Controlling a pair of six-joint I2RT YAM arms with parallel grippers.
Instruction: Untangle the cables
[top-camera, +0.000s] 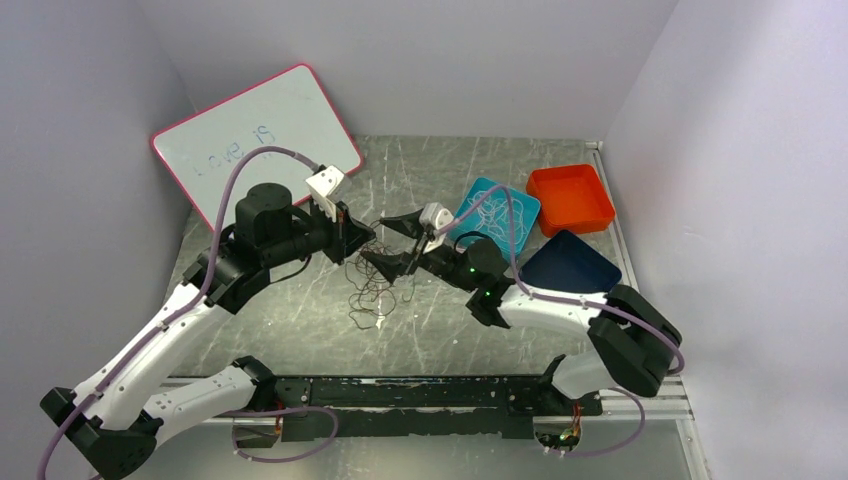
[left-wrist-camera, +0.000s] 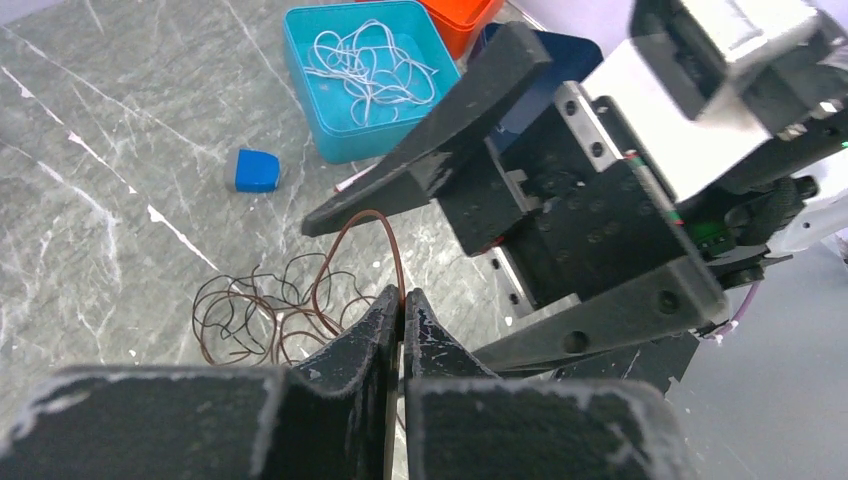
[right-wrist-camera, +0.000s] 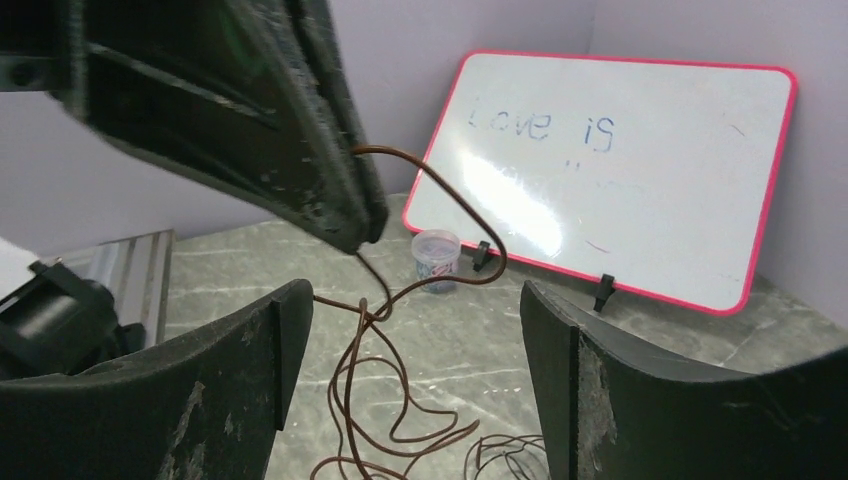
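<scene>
Roughly halfway, I judge: the white cables (left-wrist-camera: 368, 65) lie separate in the teal tray (left-wrist-camera: 355, 148), upper centre, while the brown cables (top-camera: 366, 292) sit knotted mid-frame on the table (top-camera: 300, 325). The left pincer (left-wrist-camera: 403, 300) is clenched on one strand of them; the right pincer (right-wrist-camera: 415, 300) gapes, released.

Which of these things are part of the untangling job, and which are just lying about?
In the job: brown cables, white cables in the teal tray, left gripper pinching a brown strand, right gripper open beside it.
Lying about: whiteboard, orange tray, dark blue tray, blue block, small cup.
</scene>
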